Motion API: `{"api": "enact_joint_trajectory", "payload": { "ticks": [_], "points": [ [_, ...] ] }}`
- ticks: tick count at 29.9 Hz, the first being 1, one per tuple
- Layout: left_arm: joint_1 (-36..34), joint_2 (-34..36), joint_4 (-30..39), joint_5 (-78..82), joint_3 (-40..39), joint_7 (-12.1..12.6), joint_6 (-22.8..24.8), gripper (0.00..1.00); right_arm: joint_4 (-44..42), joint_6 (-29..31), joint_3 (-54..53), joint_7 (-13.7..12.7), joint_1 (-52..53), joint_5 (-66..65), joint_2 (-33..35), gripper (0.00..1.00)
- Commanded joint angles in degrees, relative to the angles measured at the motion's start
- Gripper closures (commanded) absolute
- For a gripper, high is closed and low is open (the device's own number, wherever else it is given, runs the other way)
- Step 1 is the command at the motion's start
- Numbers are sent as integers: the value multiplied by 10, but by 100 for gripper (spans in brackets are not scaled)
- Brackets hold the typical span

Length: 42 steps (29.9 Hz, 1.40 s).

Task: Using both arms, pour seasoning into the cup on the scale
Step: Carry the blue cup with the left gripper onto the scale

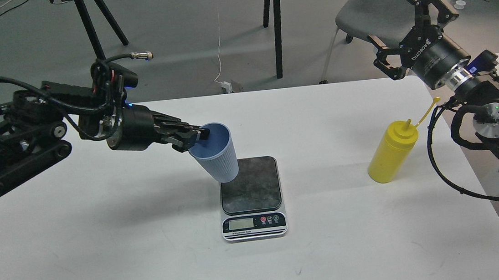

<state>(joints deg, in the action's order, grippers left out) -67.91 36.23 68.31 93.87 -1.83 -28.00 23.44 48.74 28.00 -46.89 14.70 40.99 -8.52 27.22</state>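
My left gripper [198,136] is shut on the rim of the pale blue ribbed cup [218,156], which hangs tilted with its base just above the back left corner of the scale [251,197]. The scale lies at the table's middle, dark platform behind, display in front. The yellow seasoning bottle [391,151] stands upright on the table at the right, its cap off and hanging on its tether. My right gripper [410,26] is open and empty, raised well above and behind the bottle, off the table's far right corner.
The white table [126,243] carries only the scale and bottle. Behind it are a grey chair [374,9] at the back right and black table legs [276,23] on the floor.
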Motion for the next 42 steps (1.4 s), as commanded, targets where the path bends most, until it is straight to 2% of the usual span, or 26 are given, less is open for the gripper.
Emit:
{"api": "enact_joint_trajectory", "payload": {
  "ticks": [1, 7, 20, 39, 42],
  "points": [
    [-1, -41, -30, 1, 2, 0, 1, 94, 0, 0, 0, 0, 0, 0, -1, 1],
    [-10, -99, -73, -1, 23, 0, 1, 92, 0, 0, 0, 0, 0, 0, -1, 1],
    [-8, -169, -128, -4, 28, 0, 1, 92, 0, 0, 3, 0, 0, -1, -1, 1],
    [5, -192, -158, -4, 27, 0, -4, 90, 0, 0, 5, 0, 0, -1, -1, 1],
    [4, -187, -158, -4, 25, 0, -4, 86, 0, 0, 5, 0, 0, 0, -1, 1]
  ]
}}
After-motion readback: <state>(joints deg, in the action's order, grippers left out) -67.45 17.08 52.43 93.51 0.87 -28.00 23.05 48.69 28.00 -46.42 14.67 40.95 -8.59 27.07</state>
